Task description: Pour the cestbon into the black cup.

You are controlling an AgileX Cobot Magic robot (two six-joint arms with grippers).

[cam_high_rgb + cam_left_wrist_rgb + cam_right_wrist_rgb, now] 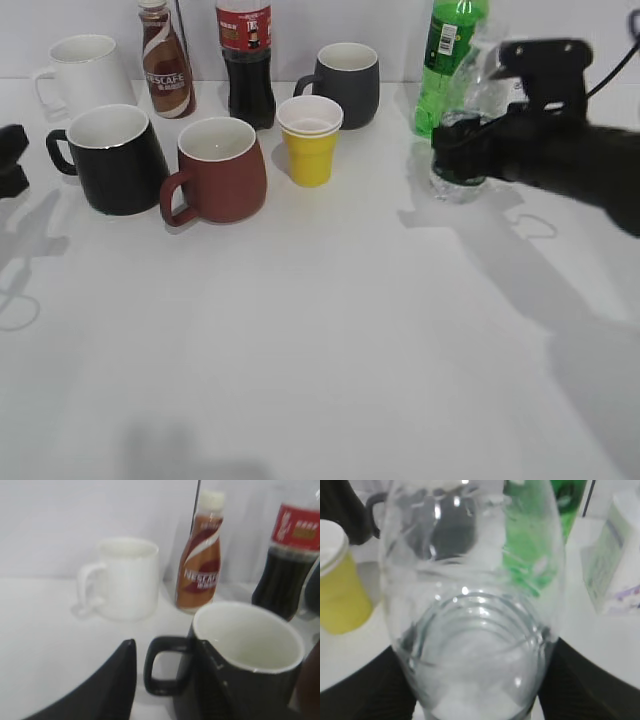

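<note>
The right tool [462, 150] clamps the water bottle [468, 120] around its middle, upright at the table's [330, 330] right rear beside the green soda bottle [447, 60]. The black cup [112, 158] stands far left; the left tool [107, 690] sits just beside its handle, grip unclear.

Black cup [112, 157] far left front, cestbon [468, 120] far right, yellow cup [310, 139] btwn.
</note>
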